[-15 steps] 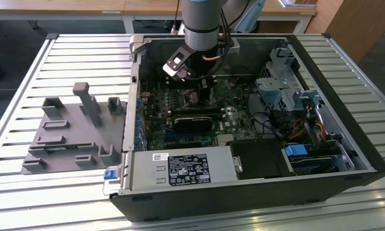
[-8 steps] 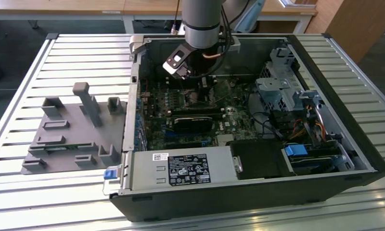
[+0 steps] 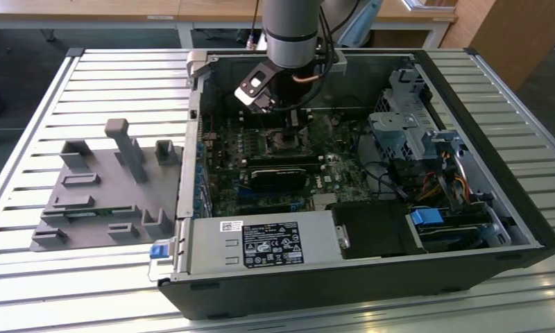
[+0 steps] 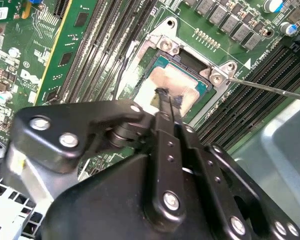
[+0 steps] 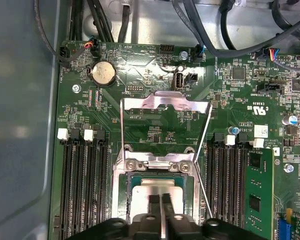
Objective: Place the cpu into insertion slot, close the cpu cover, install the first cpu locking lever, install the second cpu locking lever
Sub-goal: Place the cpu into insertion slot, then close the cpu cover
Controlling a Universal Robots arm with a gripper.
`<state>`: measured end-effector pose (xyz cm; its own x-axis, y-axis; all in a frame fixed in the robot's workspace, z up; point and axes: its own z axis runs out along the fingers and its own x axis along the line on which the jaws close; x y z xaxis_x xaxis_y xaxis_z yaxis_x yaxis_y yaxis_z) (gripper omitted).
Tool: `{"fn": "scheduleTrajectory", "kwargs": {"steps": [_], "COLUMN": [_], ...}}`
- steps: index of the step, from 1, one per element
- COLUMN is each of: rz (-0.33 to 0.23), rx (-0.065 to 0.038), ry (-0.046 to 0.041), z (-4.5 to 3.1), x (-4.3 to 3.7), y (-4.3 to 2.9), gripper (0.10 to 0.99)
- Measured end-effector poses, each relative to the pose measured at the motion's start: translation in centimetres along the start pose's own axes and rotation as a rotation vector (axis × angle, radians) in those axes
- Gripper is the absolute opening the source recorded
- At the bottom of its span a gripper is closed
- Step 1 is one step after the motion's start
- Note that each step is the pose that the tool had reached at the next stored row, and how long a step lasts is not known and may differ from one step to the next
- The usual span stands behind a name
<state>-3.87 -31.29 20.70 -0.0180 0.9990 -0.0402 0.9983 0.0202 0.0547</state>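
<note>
Cpu (image 5: 157, 186) lies in insertion slot (image 5: 121, 192) beneath closed pincer (image 5: 160, 198), cpu cover (image 5: 165, 102) open.

Dull metal cpu (image 5: 140, 200), matt black claw (image 5: 160, 197)

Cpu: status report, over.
Pincer shut, tips at the cpu face. It lies in the insertion slot. The cpu cover stands open. A lever wire is raised beside the socket, apart from the pincer.
</note>
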Motion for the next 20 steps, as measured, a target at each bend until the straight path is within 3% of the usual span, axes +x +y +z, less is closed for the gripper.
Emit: {"fn": "scheduleTrajectory", "kwargs": {"steps": [20], "rz": [0.000], "rx": [0.000], "ry": [-0.0006], "z": [-0.28], "x": [-0.01], "y": [0.01], "gripper": [0.106]}}
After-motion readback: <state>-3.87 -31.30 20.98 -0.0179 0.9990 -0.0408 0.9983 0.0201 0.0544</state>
